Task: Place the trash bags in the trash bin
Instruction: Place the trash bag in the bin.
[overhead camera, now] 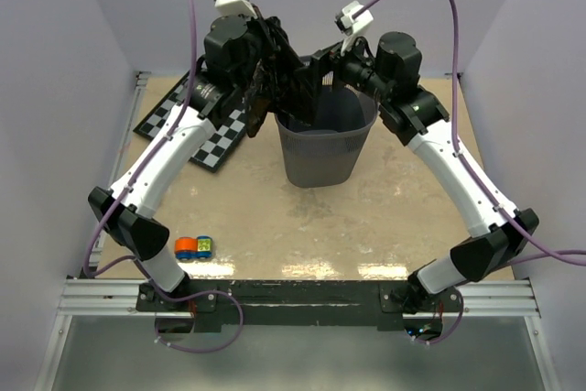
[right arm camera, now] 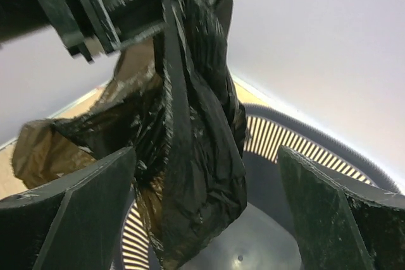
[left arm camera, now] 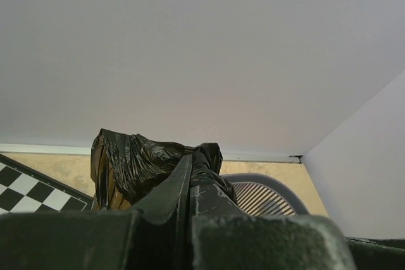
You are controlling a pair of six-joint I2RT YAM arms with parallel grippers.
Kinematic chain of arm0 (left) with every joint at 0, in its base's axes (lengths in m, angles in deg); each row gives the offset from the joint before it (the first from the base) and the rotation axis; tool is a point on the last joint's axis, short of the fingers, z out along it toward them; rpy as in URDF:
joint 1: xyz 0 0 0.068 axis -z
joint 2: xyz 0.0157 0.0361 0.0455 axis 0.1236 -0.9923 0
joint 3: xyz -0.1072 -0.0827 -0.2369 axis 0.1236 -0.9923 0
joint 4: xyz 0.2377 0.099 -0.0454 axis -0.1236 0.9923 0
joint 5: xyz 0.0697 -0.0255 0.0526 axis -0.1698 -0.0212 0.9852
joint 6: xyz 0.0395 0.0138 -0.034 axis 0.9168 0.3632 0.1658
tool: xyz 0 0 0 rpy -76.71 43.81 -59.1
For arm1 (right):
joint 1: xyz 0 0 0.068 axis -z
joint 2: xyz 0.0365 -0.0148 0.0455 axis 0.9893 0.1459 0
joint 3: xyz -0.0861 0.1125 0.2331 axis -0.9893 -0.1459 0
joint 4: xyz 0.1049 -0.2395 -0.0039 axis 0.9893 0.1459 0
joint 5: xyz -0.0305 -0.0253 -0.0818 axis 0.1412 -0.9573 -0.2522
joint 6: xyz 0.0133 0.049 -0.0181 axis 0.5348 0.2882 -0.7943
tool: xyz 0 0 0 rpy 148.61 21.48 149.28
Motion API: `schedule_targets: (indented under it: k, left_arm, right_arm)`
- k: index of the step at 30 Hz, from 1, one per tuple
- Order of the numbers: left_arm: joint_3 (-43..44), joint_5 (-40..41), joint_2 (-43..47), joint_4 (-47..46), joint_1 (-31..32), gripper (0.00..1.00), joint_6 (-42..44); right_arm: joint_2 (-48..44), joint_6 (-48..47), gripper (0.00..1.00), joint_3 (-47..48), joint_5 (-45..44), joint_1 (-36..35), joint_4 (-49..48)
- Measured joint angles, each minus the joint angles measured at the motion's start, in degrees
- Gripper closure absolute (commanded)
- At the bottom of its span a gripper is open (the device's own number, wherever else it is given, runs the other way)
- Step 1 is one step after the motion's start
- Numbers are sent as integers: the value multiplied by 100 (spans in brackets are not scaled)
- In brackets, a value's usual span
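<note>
A crinkly black trash bag (overhead camera: 295, 89) hangs above the back left rim of the grey mesh trash bin (overhead camera: 325, 148). My left gripper (overhead camera: 268, 25) is shut on the bag's top; in the left wrist view its jaws (left arm camera: 191, 172) pinch the black plastic (left arm camera: 133, 162), with the bin rim (left arm camera: 269, 181) beyond. My right gripper (overhead camera: 320, 66) is over the bin, beside the bag. In the right wrist view it (right arm camera: 205, 153) stands open, its fingers wide on either side of the dangling bag (right arm camera: 202, 175) without touching it. The bag's lower end hangs above the bin's left rim.
A black-and-white checkerboard (overhead camera: 174, 121) lies at the back left, partly under the left arm. A small orange and blue object (overhead camera: 194, 246) sits near the front left edge. Pale walls close the table in on three sides.
</note>
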Motion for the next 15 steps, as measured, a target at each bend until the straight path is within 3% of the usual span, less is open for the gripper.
schedule_targets:
  k: [3,7,12,13,15]
  left_arm:
    - [2,-2,-11,0,-37,100,24]
    - [28,-15,-26,2,-111,100,35]
    - [26,-227,-28,-42,-201,100,39]
    - [7,-313,-26,-81,-223,98,39]
    - [-96,-520,4,-190,-275,78,59]
  right_arm:
    - [50,-15,11,-81,-111,-20,35]
    - [79,-70,48,-232,-291,-13,44]
    - [125,-328,87,-234,-240,57,24]
    - [136,-369,93,-234,-140,87,0]
    - [157,-428,100,-234,66,201,-39]
